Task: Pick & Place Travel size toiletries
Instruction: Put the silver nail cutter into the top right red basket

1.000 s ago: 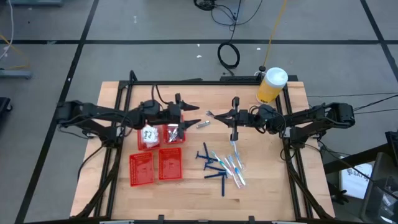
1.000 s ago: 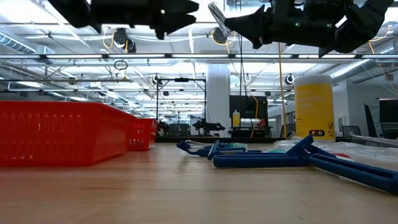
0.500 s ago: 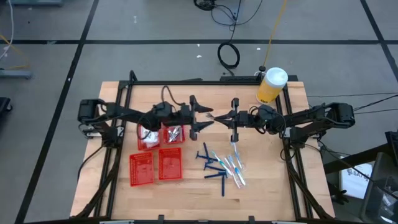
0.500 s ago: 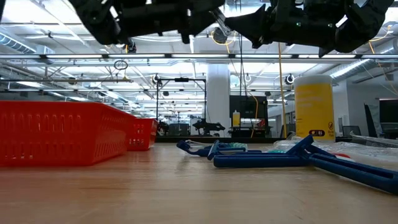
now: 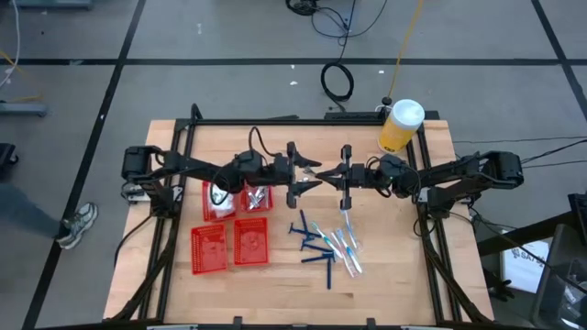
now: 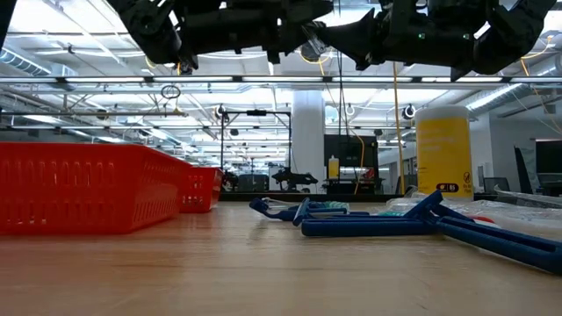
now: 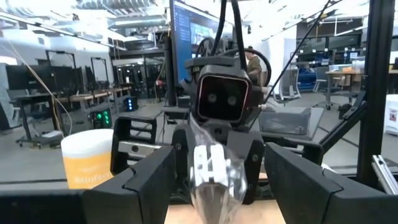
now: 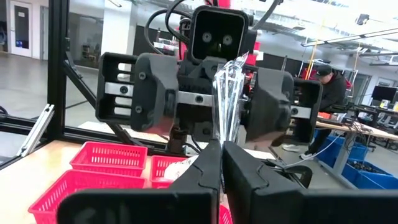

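- Right gripper pinched shut on crinkly clear packet with small white items inside.
- Left gripper spread wide around wrapper tip, facing right gripper.
- Slim blue razors beside red mesh baskets.

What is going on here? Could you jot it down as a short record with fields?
Setting: wooden table with two dark arms meeting above its middle
Right gripper: shut on a clear packet with small white items inside, held in the air
Left gripper: open, fingers either side of that wrapper
Loose items: blue razors and wrapped toothbrushes lying on the table
Containers: four red baskets, two holding items
Also there: yellow jar at the far corner
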Available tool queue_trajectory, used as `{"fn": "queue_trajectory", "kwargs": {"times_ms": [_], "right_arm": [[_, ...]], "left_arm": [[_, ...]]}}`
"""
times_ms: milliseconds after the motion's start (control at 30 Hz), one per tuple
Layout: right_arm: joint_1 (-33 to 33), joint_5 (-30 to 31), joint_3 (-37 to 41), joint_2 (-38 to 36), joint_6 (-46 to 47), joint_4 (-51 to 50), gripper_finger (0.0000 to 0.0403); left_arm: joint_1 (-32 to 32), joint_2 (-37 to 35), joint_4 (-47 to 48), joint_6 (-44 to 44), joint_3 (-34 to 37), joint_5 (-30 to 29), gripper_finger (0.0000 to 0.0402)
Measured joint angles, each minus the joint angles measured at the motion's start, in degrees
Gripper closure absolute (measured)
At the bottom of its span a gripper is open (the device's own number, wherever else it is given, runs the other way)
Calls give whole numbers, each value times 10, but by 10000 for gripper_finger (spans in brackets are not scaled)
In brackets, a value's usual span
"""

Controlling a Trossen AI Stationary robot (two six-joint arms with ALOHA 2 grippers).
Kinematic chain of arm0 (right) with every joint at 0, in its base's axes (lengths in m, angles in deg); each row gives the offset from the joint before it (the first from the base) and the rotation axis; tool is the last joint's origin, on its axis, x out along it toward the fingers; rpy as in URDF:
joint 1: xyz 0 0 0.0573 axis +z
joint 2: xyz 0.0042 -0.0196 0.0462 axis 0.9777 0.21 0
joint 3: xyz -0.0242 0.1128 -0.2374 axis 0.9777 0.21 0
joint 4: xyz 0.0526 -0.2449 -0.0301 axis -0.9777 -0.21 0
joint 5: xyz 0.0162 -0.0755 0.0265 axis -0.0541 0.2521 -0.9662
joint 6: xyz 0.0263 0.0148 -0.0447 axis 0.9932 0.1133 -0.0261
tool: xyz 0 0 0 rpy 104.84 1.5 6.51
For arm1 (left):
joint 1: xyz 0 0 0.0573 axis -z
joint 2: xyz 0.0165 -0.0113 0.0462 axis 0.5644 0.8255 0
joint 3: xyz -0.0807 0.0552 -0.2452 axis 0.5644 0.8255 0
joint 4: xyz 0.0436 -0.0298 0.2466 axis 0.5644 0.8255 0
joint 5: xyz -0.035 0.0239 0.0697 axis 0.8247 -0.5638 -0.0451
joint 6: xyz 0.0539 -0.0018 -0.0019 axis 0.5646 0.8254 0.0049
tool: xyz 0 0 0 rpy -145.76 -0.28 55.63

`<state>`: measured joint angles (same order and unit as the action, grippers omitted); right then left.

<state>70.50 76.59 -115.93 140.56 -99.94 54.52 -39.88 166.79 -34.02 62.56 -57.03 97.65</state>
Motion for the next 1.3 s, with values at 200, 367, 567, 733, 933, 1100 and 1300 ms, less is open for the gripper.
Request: {"fn": "queue_trajectory", "kwargs": {"times_ms": [200,367,567,733,933,1100,1300], "right_arm": [[0,0,0,0,-10,-3,403],[0,1,0,0,-14,0,403],[0,1,0,0,-15,11,403],[0,0,0,0,-13,12,403],[0,1,0,0,-13,-1,403],[0,2,-1,0,-13,-20,395],[-1,13,-2,-1,10,-94,328]], "left_arm": [[0,-16,38,5,0,-4,161],[-2,-55,105,21,0,-5,161],[-2,-79,147,28,0,-5,167],[-2,-78,156,28,0,-5,226],[-2,-78,149,27,0,-4,346],[-3,-77,155,7,1,-14,371],[-3,-100,227,-5,1,-81,369]]}}
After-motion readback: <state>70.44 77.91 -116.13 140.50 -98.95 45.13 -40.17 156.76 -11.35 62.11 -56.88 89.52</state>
